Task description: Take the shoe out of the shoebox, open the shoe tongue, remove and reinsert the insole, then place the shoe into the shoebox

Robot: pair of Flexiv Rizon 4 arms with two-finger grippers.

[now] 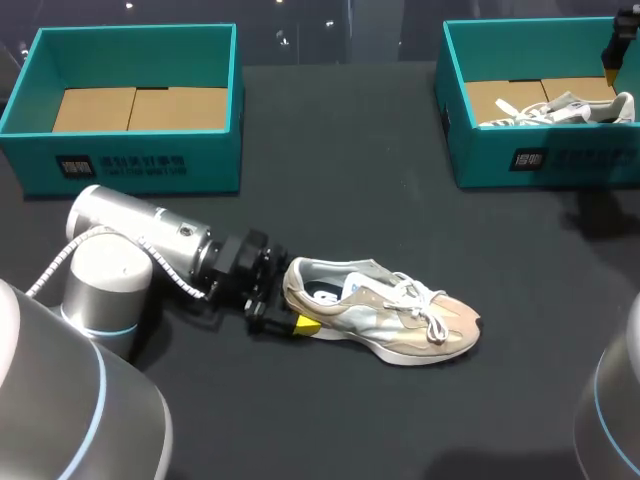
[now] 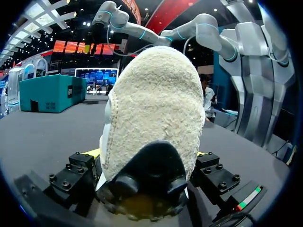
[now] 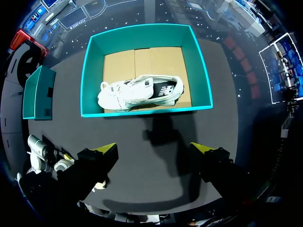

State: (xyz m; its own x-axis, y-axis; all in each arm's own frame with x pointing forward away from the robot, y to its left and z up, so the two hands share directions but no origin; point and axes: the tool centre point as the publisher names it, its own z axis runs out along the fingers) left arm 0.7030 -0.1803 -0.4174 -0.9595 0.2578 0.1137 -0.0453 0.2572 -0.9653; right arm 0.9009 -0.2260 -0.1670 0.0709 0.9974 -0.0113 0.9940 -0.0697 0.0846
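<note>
Clamping beige sneaker [image 1: 385,318] heel with left gripper [image 1: 285,310], likely steadying on table [image 1: 330,180] for tongue opening; right gripper [image 3: 156,153] parked splayed, empty, over shoebox [image 3: 142,112] with white sneaker [image 3: 137,91].

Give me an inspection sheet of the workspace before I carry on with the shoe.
Surface: dark table.
Job's things: beige shoe lies on the table, outside both boxes, tongue not opened; left box shows only its cardboard floor; right box holds a white shoe.
Clutter: nothing seen.
Grippers: left gripper shut on the beige shoe's heel; right gripper open, holding nothing, up above the table by the right box.
Cables: ribbed white cable runs along the left arm, apart from the shoe.
Surroundings: exhibition hall with display screens and a person beyond the table.
</note>
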